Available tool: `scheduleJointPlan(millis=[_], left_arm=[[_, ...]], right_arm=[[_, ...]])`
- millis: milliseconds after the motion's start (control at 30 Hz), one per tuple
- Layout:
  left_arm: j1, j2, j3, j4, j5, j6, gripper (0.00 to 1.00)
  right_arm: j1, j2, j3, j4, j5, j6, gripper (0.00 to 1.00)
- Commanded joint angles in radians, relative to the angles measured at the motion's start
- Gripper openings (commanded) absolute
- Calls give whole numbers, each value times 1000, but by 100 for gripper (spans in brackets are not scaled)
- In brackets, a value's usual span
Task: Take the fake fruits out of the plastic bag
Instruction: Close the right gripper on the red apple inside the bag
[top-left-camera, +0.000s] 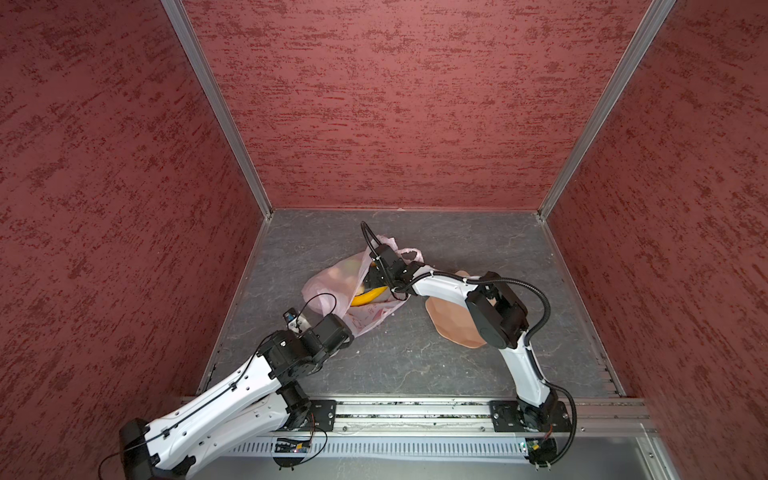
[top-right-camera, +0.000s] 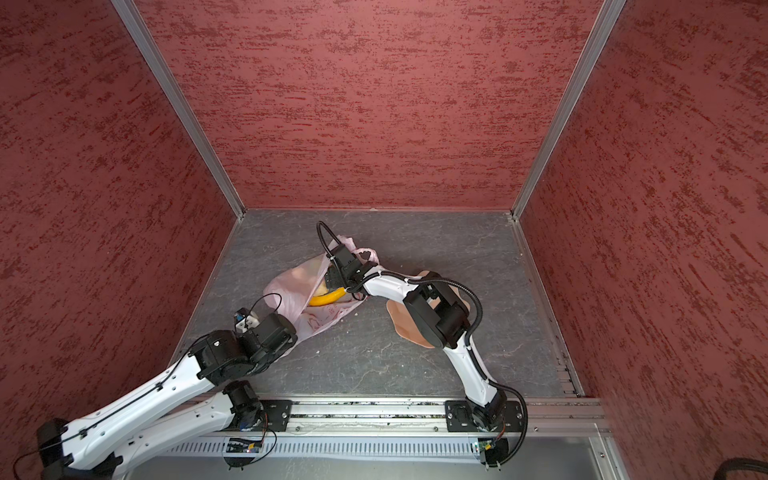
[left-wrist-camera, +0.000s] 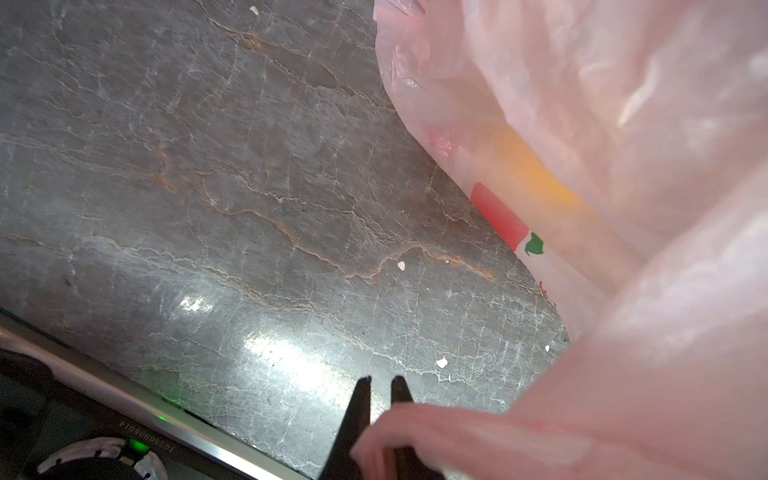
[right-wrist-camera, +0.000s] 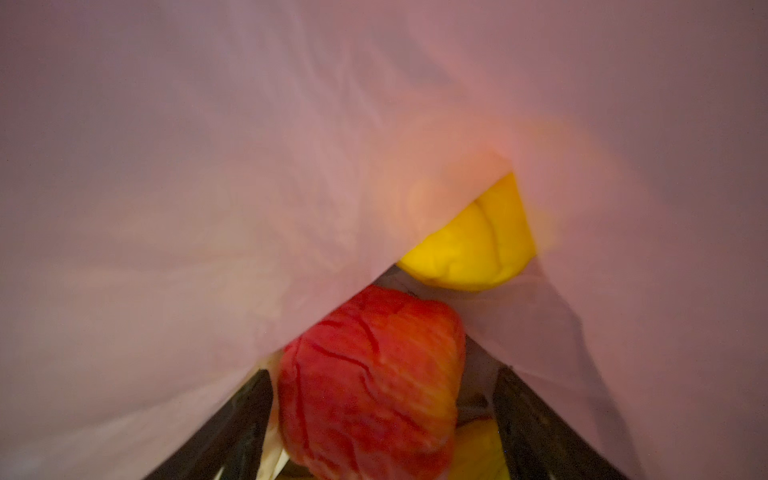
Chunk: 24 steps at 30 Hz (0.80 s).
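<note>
Reaching step: the right gripper (right-wrist-camera: 382, 372) is inside the plastic bag (top-left-camera: 328, 280), jaws apart either side of a red fruit (right-wrist-camera: 370, 386). Next it needs to close and lift out. The left gripper (left-wrist-camera: 381, 380) pinches the bag's edge. The banana (top-left-camera: 369, 296) lies flat in the bag's mouth, long axis toward the bowl (top-left-camera: 446, 322).

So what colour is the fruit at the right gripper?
Round fruit: red, streaked orange; best in right wrist view.

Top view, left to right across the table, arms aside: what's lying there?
First the crinkly translucent pink plastic bag → curved yellow toy banana in the bag's open mouth → rigid peach faceted bowl, partly under the right arm.
</note>
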Motion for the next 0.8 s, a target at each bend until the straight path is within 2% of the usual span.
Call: scheduleJointPlan(millis=[0, 367, 567, 767], left_arm=[[-3, -11, 10, -6, -12, 8, 13], [-2, -17, 1, -5, -11, 6, 13], [-2, -15, 4, -4, -10, 4, 13], [-3, -14, 0, 0, -13, 1, 13]], right_arm=[[-9, 19, 38, 26, 10, 17, 85], [-9, 67, 69, 23, -9, 21, 84], [-10, 81, 68, 37, -8, 20, 80], [-11, 71, 53, 47, -10, 15, 71]])
